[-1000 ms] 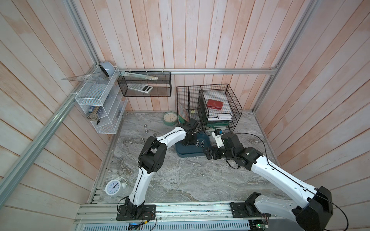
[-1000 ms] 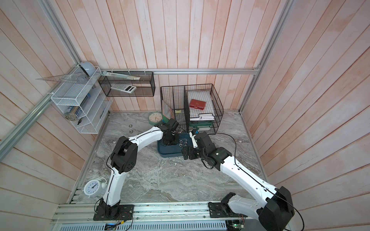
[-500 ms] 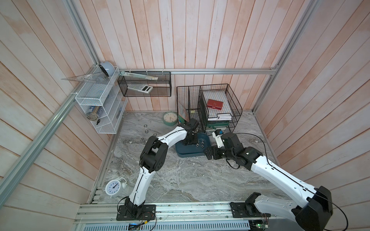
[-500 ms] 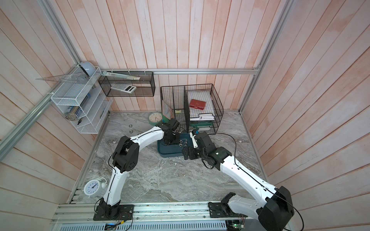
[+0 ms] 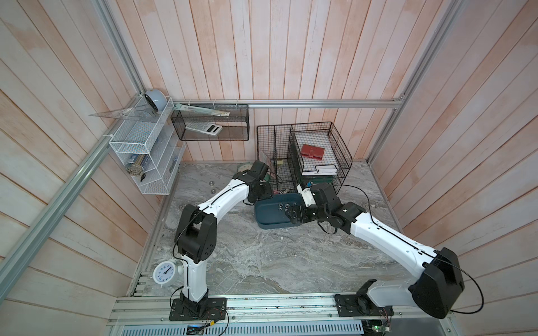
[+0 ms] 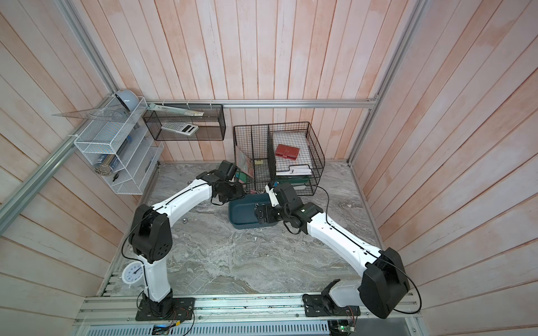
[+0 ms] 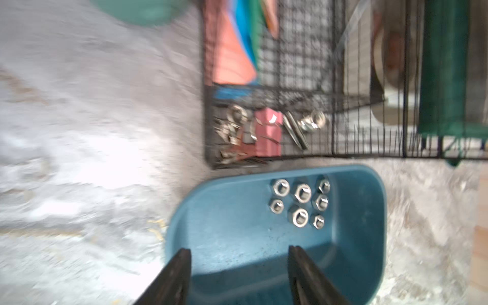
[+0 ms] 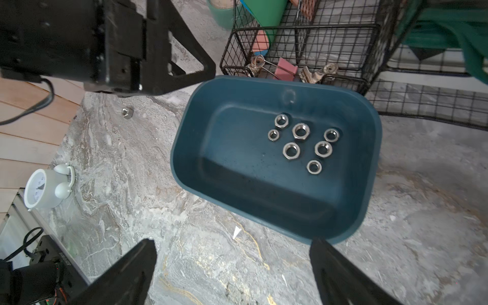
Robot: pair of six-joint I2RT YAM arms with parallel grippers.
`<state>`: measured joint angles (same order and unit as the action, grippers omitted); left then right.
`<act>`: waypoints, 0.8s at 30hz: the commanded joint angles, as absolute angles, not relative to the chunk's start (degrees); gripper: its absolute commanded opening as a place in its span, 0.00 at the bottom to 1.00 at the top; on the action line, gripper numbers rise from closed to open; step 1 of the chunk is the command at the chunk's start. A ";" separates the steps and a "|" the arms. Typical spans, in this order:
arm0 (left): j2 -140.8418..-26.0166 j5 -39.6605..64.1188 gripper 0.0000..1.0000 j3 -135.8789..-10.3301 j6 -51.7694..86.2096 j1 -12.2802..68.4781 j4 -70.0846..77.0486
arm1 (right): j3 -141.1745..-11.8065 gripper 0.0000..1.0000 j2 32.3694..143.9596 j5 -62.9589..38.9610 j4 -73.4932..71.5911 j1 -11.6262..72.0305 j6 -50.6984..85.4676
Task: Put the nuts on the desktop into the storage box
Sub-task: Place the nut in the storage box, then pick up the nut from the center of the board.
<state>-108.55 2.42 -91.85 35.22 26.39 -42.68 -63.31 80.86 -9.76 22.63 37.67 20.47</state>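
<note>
Only wrist views resolve seven nuts (image 8: 300,130); left hand (image 7: 239,249), right hand (image 8: 232,241) apart.

1. The storage box (image 5: 267,218) is a shallow dark teal tray with rounded corners and low walls. It sits upright and flat at mid-frame in both top views.
2. Seven nuts (image 8: 300,131), shiny silver hexagons with dark holes, lie flat in a loose cluster on the box floor.
3. At least three loose nuts (image 5: 210,183) lie on the desktop (image 5: 262,261) at left of centre, well apart from the box.
4. The desktop is grey marble-patterned with white and tan veins.
</note>
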 commanded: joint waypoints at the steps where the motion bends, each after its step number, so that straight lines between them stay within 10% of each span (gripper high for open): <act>1: -105.18 -0.18 0.80 -88.27 35.16 24.54 -42.82 | -66.99 0.98 83.93 -13.55 20.55 38.04 18.39; 4: -102.48 -0.98 1.00 -85.07 35.40 22.34 -42.75 | -69.82 0.98 87.04 -15.01 20.21 38.82 17.36; 24: -90.62 -6.55 1.00 -65.43 33.76 5.32 -42.51 | -86.22 0.98 101.03 -18.86 23.04 45.53 11.43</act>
<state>-91.29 -5.10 -67.37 35.07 7.42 -42.61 -84.53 100.53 -18.24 21.37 45.04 12.91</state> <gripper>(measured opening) 0.999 0.977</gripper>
